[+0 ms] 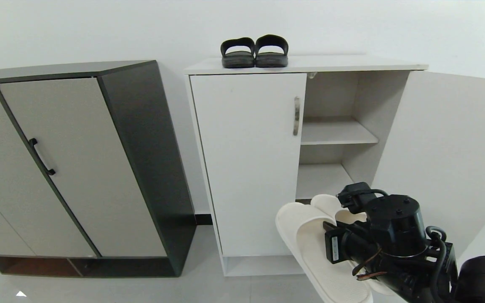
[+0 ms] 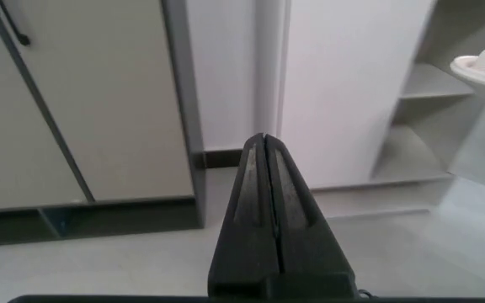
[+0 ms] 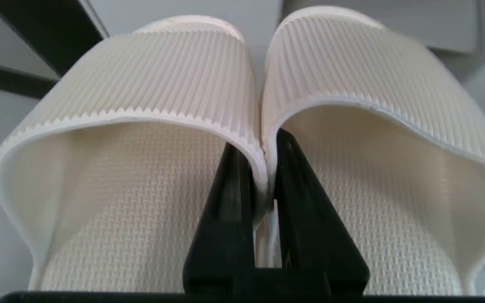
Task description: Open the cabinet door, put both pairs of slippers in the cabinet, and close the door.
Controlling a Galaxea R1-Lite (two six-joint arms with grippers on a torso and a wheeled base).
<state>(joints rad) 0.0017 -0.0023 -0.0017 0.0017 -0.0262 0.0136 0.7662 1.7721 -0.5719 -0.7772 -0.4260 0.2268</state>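
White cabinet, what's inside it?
Two shelves show through the open right side. The left side hides behind its shut door, and the white slippers in the right pincer cover the bottom part.

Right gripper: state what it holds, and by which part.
The right gripper is shut on the white slippers, pinching the adjoining inner edges of their two straps together. The left gripper holds nothing.

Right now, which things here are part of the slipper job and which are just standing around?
For the job: white slippers, held by the right gripper; white cabinet, one door open; black slippers on top of it.
Just there: dark grey cabinet, doors shut.
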